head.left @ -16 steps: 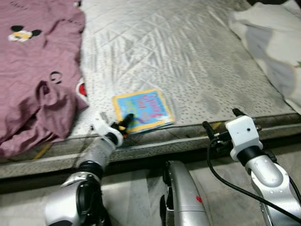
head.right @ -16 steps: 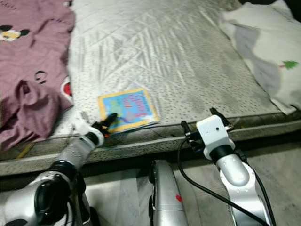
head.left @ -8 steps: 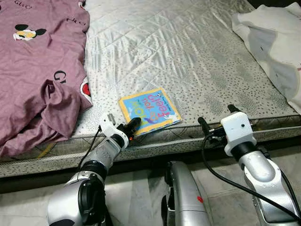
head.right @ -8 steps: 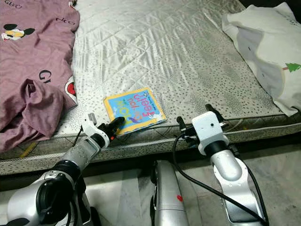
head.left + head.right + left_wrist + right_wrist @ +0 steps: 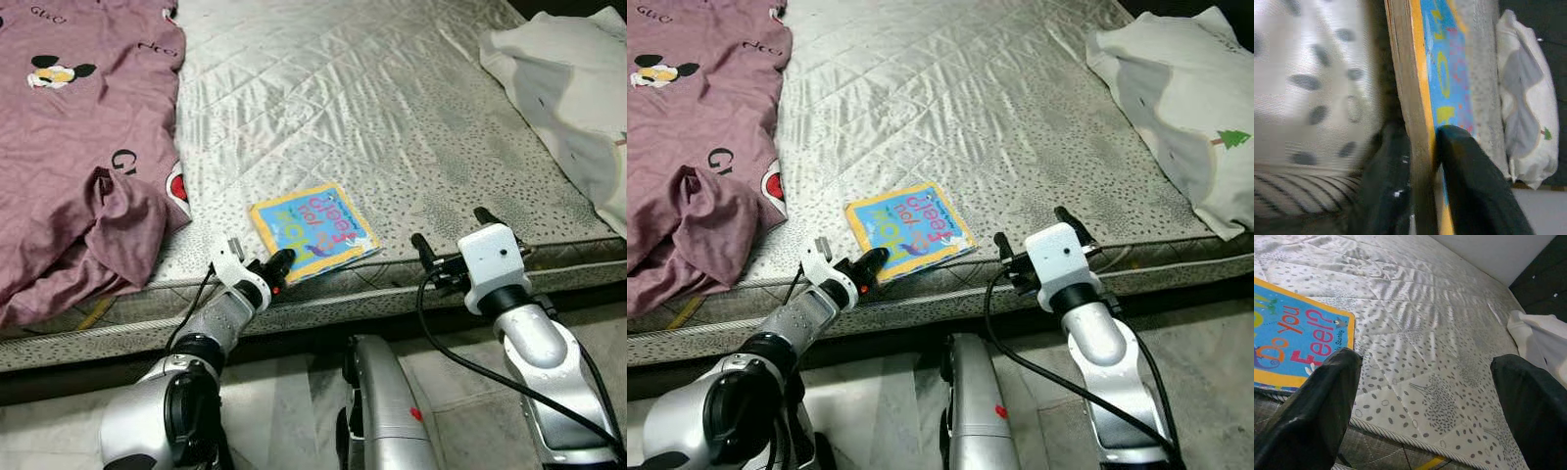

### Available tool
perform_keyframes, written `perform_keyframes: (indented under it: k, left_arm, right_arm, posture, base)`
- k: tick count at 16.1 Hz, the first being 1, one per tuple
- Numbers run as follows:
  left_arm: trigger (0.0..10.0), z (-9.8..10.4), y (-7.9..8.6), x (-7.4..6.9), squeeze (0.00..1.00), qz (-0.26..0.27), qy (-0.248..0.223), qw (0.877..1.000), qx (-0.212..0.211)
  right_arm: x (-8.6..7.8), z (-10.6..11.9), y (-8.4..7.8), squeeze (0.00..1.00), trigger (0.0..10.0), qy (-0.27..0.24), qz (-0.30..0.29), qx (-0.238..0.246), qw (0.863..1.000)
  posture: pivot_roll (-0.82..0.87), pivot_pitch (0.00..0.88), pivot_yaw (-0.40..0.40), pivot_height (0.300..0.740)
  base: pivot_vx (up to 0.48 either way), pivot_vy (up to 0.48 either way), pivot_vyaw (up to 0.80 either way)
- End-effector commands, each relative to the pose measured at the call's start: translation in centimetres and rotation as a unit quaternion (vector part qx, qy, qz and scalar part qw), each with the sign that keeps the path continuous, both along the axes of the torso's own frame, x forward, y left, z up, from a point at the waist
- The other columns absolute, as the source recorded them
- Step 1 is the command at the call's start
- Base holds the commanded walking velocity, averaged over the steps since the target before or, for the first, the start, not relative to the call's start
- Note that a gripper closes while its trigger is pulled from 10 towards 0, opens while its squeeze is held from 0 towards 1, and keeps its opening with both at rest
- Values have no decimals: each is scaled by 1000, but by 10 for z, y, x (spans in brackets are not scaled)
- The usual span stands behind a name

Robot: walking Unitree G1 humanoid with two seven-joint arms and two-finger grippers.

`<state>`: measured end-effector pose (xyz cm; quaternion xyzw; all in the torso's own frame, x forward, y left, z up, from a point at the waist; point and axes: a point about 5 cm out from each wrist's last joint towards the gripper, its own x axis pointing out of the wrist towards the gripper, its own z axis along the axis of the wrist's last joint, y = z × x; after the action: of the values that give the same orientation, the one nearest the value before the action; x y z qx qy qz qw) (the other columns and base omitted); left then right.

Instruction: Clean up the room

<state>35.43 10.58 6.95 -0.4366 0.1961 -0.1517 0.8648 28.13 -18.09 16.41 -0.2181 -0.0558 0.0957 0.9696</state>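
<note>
- Left end effector [image 5: 277, 264], lower-centre frame, is pinching the book [image 5: 313, 229] at the bed's [image 5: 372, 108] edge; right end effector [image 5: 453, 245] is hovering open.
- Book not lifted; mauve-pink bed cover and pillow [image 5: 573, 88] are awaiting tidying.

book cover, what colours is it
Blue with a yellow border and multicoloured letters; the book shows best in the right wrist view.

Bright, even indoor light w/ soft sheen on the quilted mattress [image 5: 392, 108], head views sharp, shadows faint except dark gap under the bed edge; left wrist view badly blurred & blocky up close, right wrist view clear, its fingers [image 5: 1312, 416] soft-focus.
</note>
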Motion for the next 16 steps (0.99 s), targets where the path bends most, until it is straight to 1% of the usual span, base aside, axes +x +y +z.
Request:
perform_keyframes:
  k: [1,4,5,6,7,8,9,10,11,12,13,14,15,16]
  left_arm:
    - [0,-2,-6,-2,0,-13,8,1000,10]
    - [0,7,2,6,0,-1,-22,998,58]
    - [0,19,12,14,0,16,-62,991,117]
    - [0,26,17,18,0,24,-85,986,143]
    - [0,37,25,23,0,41,-115,977,173]
    - [0,49,34,27,0,50,-152,965,208]
    - [0,54,38,29,0,55,-167,960,219]
    - [0,62,44,29,0,68,-201,948,239]
    - [0,68,47,28,0,78,-229,936,255]
    - [0,69,47,26,0,80,-245,928,271]
    - [0,67,47,23,0,80,-254,921,284]
    - [0,64,49,18,0,79,-265,912,304]
    - [0,62,53,15,0,90,-266,909,307]
    - [0,62,64,12,0,127,-263,905,310]
  right_arm:
    - [1,-1,0,0,10000,-2,-1,-1,1000]
    - [6,-1,6,0,10000,-12,0,14,1000]
    - [11,-1,13,0,10000,-14,2,41,999]
    - [15,-3,16,0,10000,-12,-7,56,998]
    - [20,-5,18,0,10000,-10,-20,73,997]
    - [29,-11,25,0,10000,14,-24,119,992]
    - [33,-14,29,0,10000,25,-24,141,989]
    - [39,-20,36,0,10000,40,-17,179,983]
    - [46,-23,41,0,10000,46,-19,202,978]
    - [51,-25,43,0,10000,47,-26,215,975]
    - [54,-27,43,0,10000,50,-34,234,970]
    - [58,-29,45,0,10000,53,-39,254,965]
    - [60,-29,47,0,10000,49,-35,265,962]
    - [64,-29,50,0,10000,42,-30,275,960]
  posture:
    - [-301,135,-58,514]
    - [-273,98,-43,514]
    - [-252,82,-38,514]
    - [-234,70,-37,514]
    - [-214,54,-35,514]
    - [-169,18,-29,514]
    - [-162,11,-27,514]
    - [-123,0,-16,514]
    - [-107,0,-12,514]
    - [-97,0,-9,514]
    - [-85,0,-8,514]
    - [-70,0,-4,514]
    - [-56,0,-4,514]
    - [-32,0,-5,514]
  base:
    - [0,0,0]
    - [0,0,0]
    - [0,0,0]
    - [0,0,0]
    - [0,0,0]
    - [0,0,0]
    - [0,0,0]
    - [0,0,0]
    - [0,0,0]
    - [0,0,0]
    - [0,0,0]
    - [0,0,0]
    - [0,0,0]
    - [0,0,0]
